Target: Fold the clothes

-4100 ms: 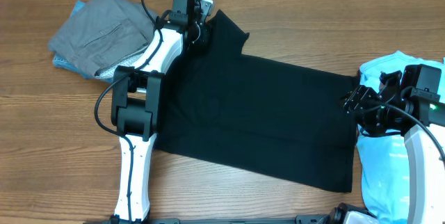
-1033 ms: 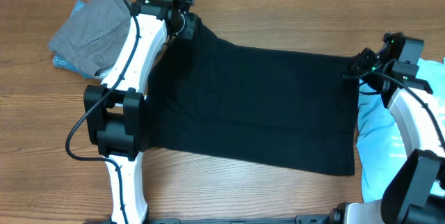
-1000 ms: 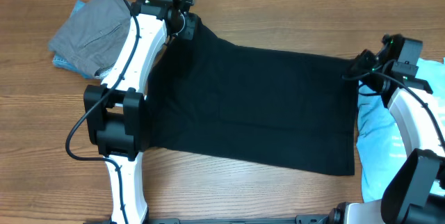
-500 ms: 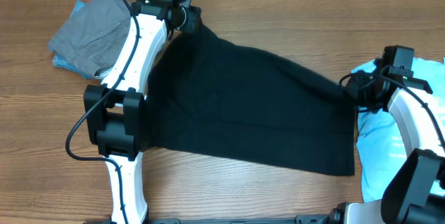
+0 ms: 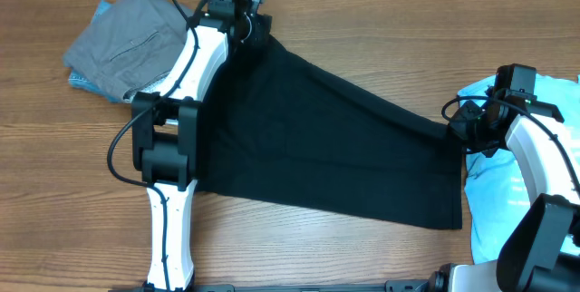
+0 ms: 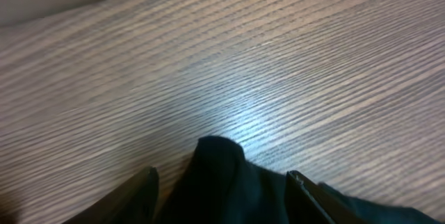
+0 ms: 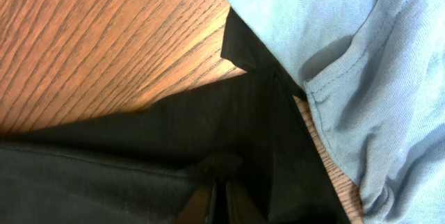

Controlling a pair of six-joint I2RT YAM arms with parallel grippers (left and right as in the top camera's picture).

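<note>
The black T-shirt lies spread on the table, its right edge clamped in the right gripper, likely to tension it, while at its far-left corner the left gripper stands with its 2 fingers apart around loose cloth.

The setting appeared to be a robotics laboratory workstation. Two white jointed arms with black motor housings and trailing cables, the left arm and the right arm, stood at a wood-grain surface strewn with a black T-shirt, a grey garment and a light blue T-shirt.
</note>
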